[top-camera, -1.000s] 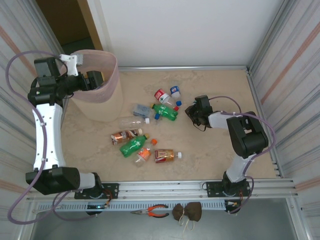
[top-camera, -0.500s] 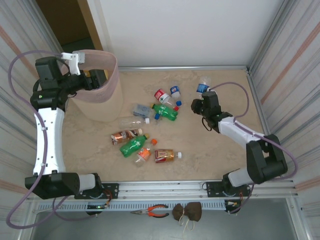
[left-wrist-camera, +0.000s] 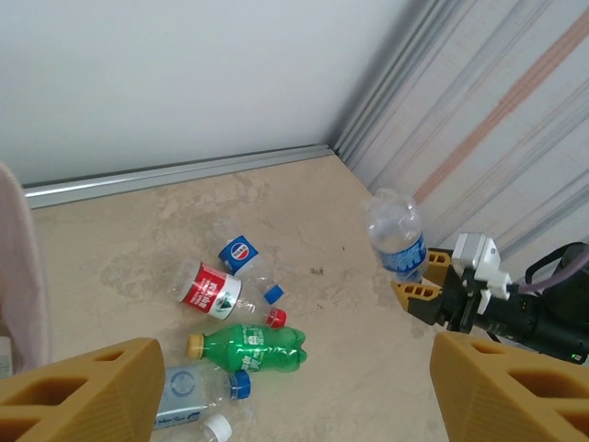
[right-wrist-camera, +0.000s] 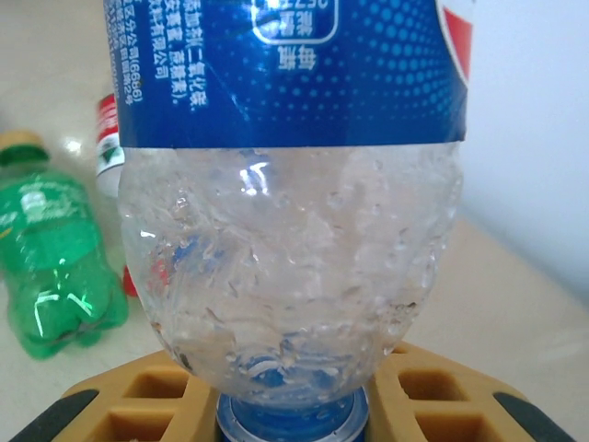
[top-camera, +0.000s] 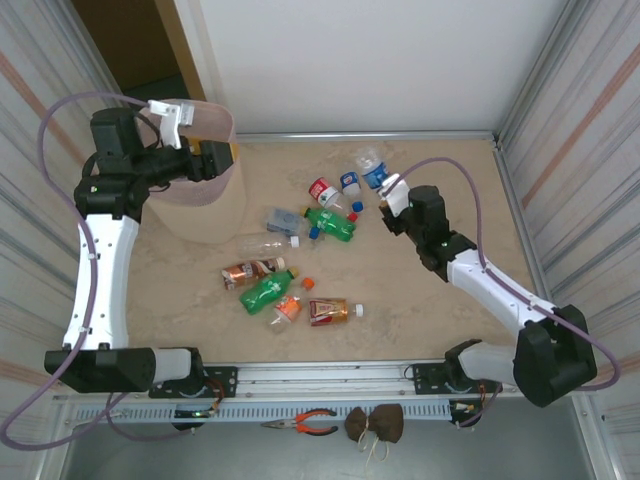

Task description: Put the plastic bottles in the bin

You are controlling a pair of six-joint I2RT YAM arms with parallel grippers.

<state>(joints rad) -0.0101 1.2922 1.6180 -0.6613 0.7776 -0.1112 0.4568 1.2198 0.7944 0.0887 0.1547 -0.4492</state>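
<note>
Across the table's (top-camera: 440, 300) middle some nine plastic bottles (top-camera: 268, 292) lie loose, so I'd say most of the job is left. Farther back, the right gripper (top-camera: 388, 196) pinches a blue-labelled bottle (top-camera: 372, 172) by its cap end, lifted. At the far-left corner the left gripper (top-camera: 216, 158) hangs wide and empty at the bin (top-camera: 200, 205) rim.

Beige marbled tabletop (top-camera: 420, 300), white back wall (top-camera: 350, 60), orange-handled pliers (top-camera: 302, 422) beside brown bundle (top-camera: 375, 424) on front ledge (top-camera: 530, 425)

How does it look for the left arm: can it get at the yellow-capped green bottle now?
Probably yes: the left tool is open and empty at the bin rim, and nothing stands between it and that green bottle.
</note>
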